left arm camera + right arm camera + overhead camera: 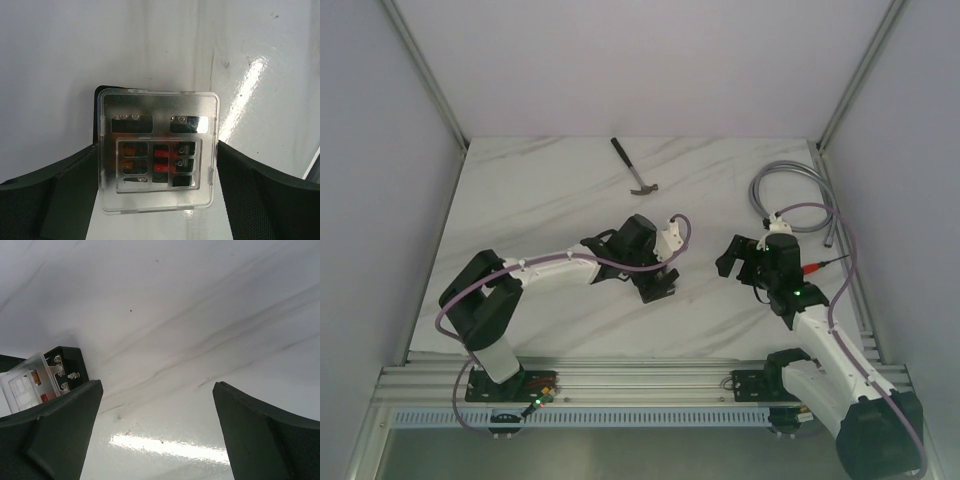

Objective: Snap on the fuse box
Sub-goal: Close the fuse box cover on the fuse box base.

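Note:
The fuse box [660, 291] is a small black square box lying on the white marbled table near the middle. In the left wrist view its black edge [95, 115] shows behind a clear square cover [159, 202] held over it, with red and orange fuses visible through it. My left gripper [655, 283] hangs over the box with its jaws spread wide [157, 145], the fingertips holding the cover's two side edges. To the right of the box, my right gripper [738, 262] is open over bare table [157, 384]. That view shows the box [70, 362] and the cover [22, 385] at far left.
A hammer [634, 167] lies toward the back of the table. A loop of grey cable [790, 180] sits at the back right corner. White walls and metal frame posts close in the table on three sides.

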### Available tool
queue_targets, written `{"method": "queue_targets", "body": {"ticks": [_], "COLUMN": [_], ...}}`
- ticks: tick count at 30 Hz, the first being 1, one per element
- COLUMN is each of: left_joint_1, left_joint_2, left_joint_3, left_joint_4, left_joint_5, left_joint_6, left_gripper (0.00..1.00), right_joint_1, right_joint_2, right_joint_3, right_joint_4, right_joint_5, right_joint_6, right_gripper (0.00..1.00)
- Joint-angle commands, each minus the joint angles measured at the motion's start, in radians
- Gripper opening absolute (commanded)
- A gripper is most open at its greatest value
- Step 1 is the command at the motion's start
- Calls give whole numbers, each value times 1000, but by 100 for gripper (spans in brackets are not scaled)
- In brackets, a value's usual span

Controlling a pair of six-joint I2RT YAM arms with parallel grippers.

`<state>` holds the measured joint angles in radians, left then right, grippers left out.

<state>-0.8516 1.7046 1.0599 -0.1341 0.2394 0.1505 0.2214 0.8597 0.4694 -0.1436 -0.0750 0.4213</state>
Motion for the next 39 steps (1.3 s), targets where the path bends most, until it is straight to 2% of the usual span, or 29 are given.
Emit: {"method": "queue_targets", "body": {"ticks": [1, 25, 28, 39], "left_joint_1": [2, 5, 5, 7], "left_joint_2": [8, 43, 50, 38], "left_joint_3": [-15, -11, -10, -10], "left_joint_4": [21, 44, 48, 71], "left_joint_5": [23, -19, -25, -41], "left_joint_6": [26, 71, 73, 84], "left_gripper": [83, 93, 100, 100], "right_joint_1": [-2, -4, -4, -2], "right_joint_2": [6, 25, 26, 49], "right_joint_3": [-7, -11, -12, -8], "right_joint_4": [27, 52, 53, 72], "right_joint_5": [-23, -73, -79, -123], "right_joint_6": [-7, 2, 0, -2], "right_gripper": [100, 100, 100, 100]}}
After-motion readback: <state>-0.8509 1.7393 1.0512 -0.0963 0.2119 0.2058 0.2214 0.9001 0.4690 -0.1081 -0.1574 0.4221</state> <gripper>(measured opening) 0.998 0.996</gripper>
